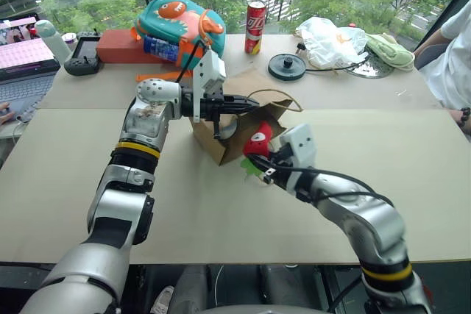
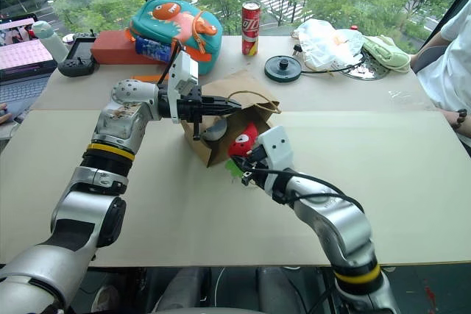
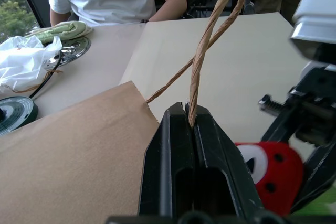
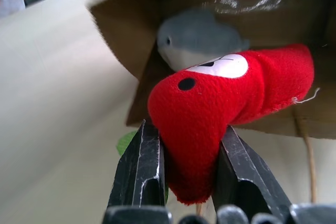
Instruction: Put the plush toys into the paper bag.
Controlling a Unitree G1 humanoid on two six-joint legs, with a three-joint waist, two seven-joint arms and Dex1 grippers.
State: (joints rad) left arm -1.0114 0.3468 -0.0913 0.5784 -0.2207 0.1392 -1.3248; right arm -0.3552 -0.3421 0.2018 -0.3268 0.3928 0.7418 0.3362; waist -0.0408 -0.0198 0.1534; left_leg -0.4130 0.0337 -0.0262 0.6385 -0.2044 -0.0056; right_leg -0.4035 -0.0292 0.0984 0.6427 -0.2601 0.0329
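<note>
At kraft bag (image 1: 243,134) mouth, R claw (image 4: 184,179) pinches fuzzy red strawberry (image 4: 226,108); L claw (image 3: 190,124) clamps twisted handle (image 3: 210,35)

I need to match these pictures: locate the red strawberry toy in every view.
Left eye: strawberry toy, centre, at the paper bag mouth.
Right eye: centre.
Left wrist: lower right corner.
Right wrist: centre, in the right gripper.
Shared landmark: the bag.

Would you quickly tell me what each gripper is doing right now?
Left gripper: shut on the bag handle.
Right gripper: shut on the strawberry, at the bag mouth.
</note>
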